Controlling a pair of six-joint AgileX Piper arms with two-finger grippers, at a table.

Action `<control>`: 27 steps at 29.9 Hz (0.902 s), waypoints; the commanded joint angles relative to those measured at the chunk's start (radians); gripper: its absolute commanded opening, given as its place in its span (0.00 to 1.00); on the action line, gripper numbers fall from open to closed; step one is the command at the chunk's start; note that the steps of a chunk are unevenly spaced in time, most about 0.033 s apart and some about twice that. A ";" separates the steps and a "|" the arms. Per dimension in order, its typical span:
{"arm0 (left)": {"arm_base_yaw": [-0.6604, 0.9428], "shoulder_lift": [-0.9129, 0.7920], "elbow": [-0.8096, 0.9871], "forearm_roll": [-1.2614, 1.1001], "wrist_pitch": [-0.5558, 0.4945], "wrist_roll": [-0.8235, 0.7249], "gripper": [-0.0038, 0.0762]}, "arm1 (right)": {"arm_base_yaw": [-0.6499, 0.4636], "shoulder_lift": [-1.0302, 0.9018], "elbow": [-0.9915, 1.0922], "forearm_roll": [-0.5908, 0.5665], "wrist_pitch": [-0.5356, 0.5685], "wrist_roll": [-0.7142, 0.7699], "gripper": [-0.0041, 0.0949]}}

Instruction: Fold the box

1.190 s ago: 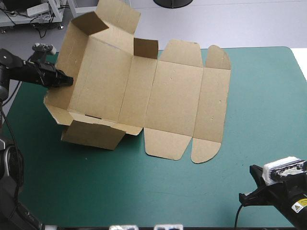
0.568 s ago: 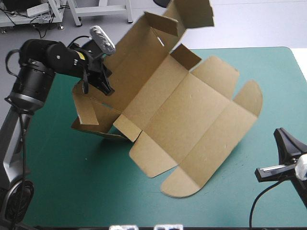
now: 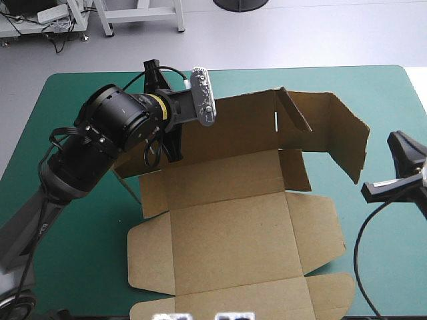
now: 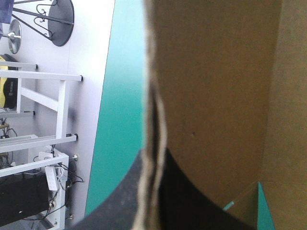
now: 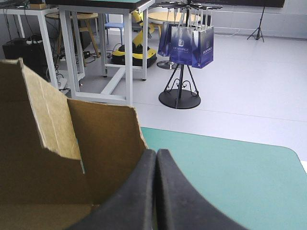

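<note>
The brown box lies partly unfolded in the high view. Its broad panels and rounded flaps lie flat toward the table's near edge, and a long wall stands raised along the far side. My left gripper is at the box's far left wall. In the left wrist view the board's edge runs between my left gripper's black fingers, which are shut on it. By the table's right edge, clear of the box, my right gripper is shut and holds nothing. Its shut tip points past the raised wall.
Bare teal-green cover shows left of the box and along the far right. The box's near flaps reach the table's near edge. A small flap stands inside the raised wall.
My left arm has swung in over the table and turned the box round and down. Its flat panels now point toward the near edge. My right gripper has shifted slightly at the right edge.
</note>
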 commanded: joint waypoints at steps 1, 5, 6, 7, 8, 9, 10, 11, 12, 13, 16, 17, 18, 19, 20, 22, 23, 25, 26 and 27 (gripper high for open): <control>-0.038 -0.062 0.024 0.106 -0.030 -0.035 0.04 | 0.003 0.071 -0.124 0.023 -0.015 -0.031 0.02; -0.053 -0.088 0.132 0.177 -0.101 -0.059 0.04 | 0.003 0.169 -0.254 0.020 0.109 -0.057 0.02; -0.056 -0.098 0.165 0.182 -0.124 -0.063 0.04 | 0.003 0.199 -0.287 0.018 0.151 -0.064 0.02; -0.056 -0.110 0.198 0.182 -0.149 -0.063 0.04 | 0.003 0.229 -0.319 0.018 0.193 -0.075 0.02; -0.056 -0.123 0.231 0.182 -0.174 -0.063 0.04 | 0.003 0.259 -0.351 0.020 0.235 -0.079 0.02; -0.056 -0.132 0.255 0.190 -0.190 -0.063 0.04 | 0.003 0.285 -0.376 0.020 0.273 -0.081 0.02; -0.056 -0.142 0.281 0.210 -0.206 -0.073 0.04 | 0.003 0.318 -0.406 0.020 0.309 -0.081 0.02; -0.056 -0.147 0.303 0.244 -0.223 -0.090 0.04 | 0.003 0.351 -0.436 0.022 0.340 -0.082 0.02; -0.056 -0.152 0.316 0.275 -0.236 -0.105 0.04 | 0.003 0.385 -0.459 0.022 0.362 -0.082 0.02; -0.056 -0.152 0.326 0.311 -0.250 -0.122 0.04 | 0.003 0.420 -0.489 0.024 0.383 -0.082 0.02; -0.056 -0.152 0.328 0.349 -0.305 -0.126 0.04 | 0.003 0.515 -0.578 0.038 0.424 -0.083 0.02; -0.056 -0.152 0.328 0.347 -0.336 -0.124 0.04 | 0.003 0.550 -0.606 0.046 0.432 -0.086 0.02; -0.056 -0.152 0.328 0.344 -0.357 -0.118 0.04 | 0.003 0.578 -0.629 0.053 0.441 -0.086 0.02; -0.056 -0.152 0.328 0.344 -0.379 -0.115 0.04 | 0.003 0.612 -0.656 0.058 0.451 -0.086 0.02; -0.058 -0.152 0.328 0.344 -0.396 -0.114 0.04 | 0.003 0.646 -0.683 0.068 0.463 -0.086 0.02; -0.058 -0.150 0.328 0.341 -0.413 -0.105 0.04 | 0.003 0.713 -0.733 0.086 0.498 -0.095 0.02; -0.058 -0.150 0.328 0.341 -0.416 -0.098 0.04 | 0.003 0.740 -0.753 0.093 0.518 -0.100 0.02; -0.069 -0.150 0.328 0.341 -0.418 -0.086 0.04 | 0.003 0.803 -0.803 0.107 0.553 -0.104 0.02; -0.073 -0.150 0.328 0.341 -0.420 -0.084 0.04 | 0.003 0.832 -0.828 0.109 0.559 -0.104 0.02; -0.079 -0.150 0.330 0.343 -0.424 -0.084 0.04 | 0.003 0.855 -0.847 0.112 0.562 -0.104 0.02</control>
